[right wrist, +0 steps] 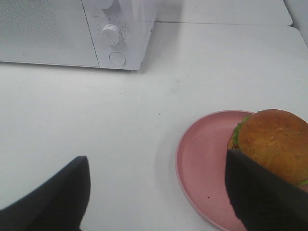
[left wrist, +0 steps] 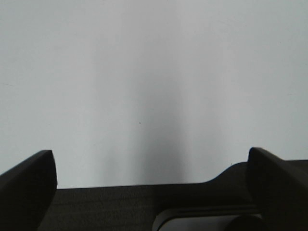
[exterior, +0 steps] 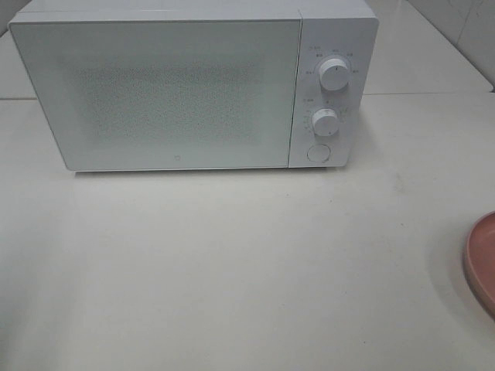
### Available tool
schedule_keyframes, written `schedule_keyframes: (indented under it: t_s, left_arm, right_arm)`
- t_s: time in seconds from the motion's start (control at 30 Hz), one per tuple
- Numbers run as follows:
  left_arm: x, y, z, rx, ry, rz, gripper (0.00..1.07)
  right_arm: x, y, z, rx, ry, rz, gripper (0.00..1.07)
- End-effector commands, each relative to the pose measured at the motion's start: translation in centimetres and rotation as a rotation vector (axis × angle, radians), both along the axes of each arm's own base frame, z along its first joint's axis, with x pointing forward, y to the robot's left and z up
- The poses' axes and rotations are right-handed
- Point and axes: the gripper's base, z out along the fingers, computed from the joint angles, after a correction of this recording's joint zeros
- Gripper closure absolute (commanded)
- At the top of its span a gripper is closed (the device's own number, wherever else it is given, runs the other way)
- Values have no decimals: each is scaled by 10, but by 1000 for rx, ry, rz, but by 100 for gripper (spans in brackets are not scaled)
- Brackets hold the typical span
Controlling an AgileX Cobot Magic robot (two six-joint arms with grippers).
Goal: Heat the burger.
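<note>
So the microwave (exterior: 193, 85) sits at the back of the white table (exterior: 232, 270) with its door shut, both dials (exterior: 332, 73) and the round button on the right side of its face. In front of it there's a big open stretch of tabletop, basically from the door all the way to the near edge.

The pink plate (exterior: 483, 263) is way off at the right edge of the high view, only a sliver showing there. In the right wrist view you can see the burger (right wrist: 274, 142) sitting on the plate (right wrist: 202, 163), pushed toward one side of it rather than centred.

The right gripper (right wrist: 159, 192) hangs over the table beside the plate, jaws spread wide, holding nothing; one finger overlaps the burger in view, can't tell if it touches. The left gripper (left wrist: 154, 178) is also wide open and empty, over bare table.
</note>
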Motion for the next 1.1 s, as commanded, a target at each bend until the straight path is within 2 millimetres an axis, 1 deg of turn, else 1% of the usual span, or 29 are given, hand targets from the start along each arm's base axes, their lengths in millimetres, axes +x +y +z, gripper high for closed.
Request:
schedule_keyframes:
  t_s: [0.03,0.07,0.1,0.13,0.17,0.2,0.23,0.3,0.33,0.37,0.43,0.47,0.53,0.57,0.7,0.73,1.1]
  left_arm:
    - [-16,0,2,15,-102,-2,7]
    - [-16,0,2,15,-102,-2,7]
    - [-27,0,4,15,-163,-1,7]
    - [-32,0,6,16,-195,0,7]
    - [-32,0,6,16,-195,0,7]
    - [-40,0,8,17,-250,0,7]
    - [-40,0,8,17,-250,0,7]
    - [-52,0,10,19,-329,0,7]
    - [-52,0,10,19,-329,0,7]
    - [-60,-1,11,20,-377,1,7]
    - [-64,-1,11,21,-399,1,7]
    - [-69,-1,11,21,-434,1,7]
    - [-72,-1,11,22,-449,1,7]
    - [-76,-1,11,18,-479,4,7]
    - [-82,-1,11,19,-517,4,7]
    - [-87,-1,11,21,-545,3,7]
    - [-86,-1,11,21,-542,4,7]
  right_arm:
    - [-3,-1,0,1,-39,-5,32]
    - [-3,-1,0,1,-39,-5,32]
    - [-3,-1,0,1,-39,-5,32]
    - [-3,-1,0,1,-39,-5,32]
    - [-3,-1,0,1,-39,-5,32]
    - [-3,-1,0,1,-39,-5,32]
    - [-3,-1,0,1,-39,-5,32]
    - [-3,-1,0,1,-39,-5,32]
    - [-3,-1,0,1,-39,-5,32]
    - [-3,-1,0,1,-39,-5,32]
    - [-3,-1,0,1,-39,-5,32]
    - [-3,-1,0,1,-39,-5,32]
    - [-3,-1,0,1,-39,-5,32]
    - [-3,-1,0,1,-39,-5,32]
    - [-3,-1,0,1,-39,-5,32]
    - [-3,-1,0,1,-39,-5,32]
    - [-3,-1,0,1,-38,-5,32]
